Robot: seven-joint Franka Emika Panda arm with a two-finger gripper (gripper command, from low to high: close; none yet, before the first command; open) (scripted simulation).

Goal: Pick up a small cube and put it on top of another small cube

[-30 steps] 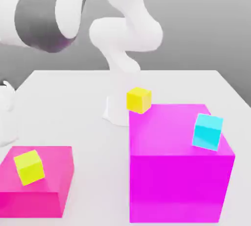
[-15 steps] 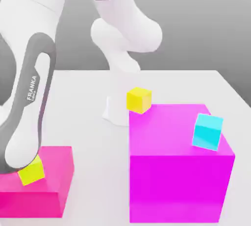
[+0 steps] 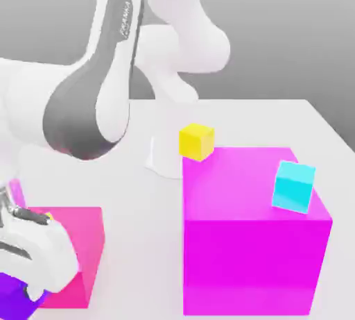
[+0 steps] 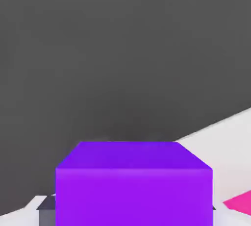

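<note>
One word legible: "FRANKA" on arm [image 3: 123, 17].

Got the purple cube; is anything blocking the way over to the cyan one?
Nothing visible covers the cyan cube; its top is bare on the big magenta block. The purple cube must rise above that block's side.

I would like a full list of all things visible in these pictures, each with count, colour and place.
purple cube: one, violet, close before the hand camera, between the gripper's sides.
cyan cube: one, light blue, on the big magenta block, toward the exterior view's right.
yellow cubes: two, yellow, one on the big block's far corner, one on the low magenta block.
big magenta block: one, magenta, exterior view's right.
low magenta block: one, magenta-pink, exterior view's left.
table: one, white.
arm: one, white and grey, reaching down at the exterior view's left.
gripper: one, shut on the purple cube.
</note>
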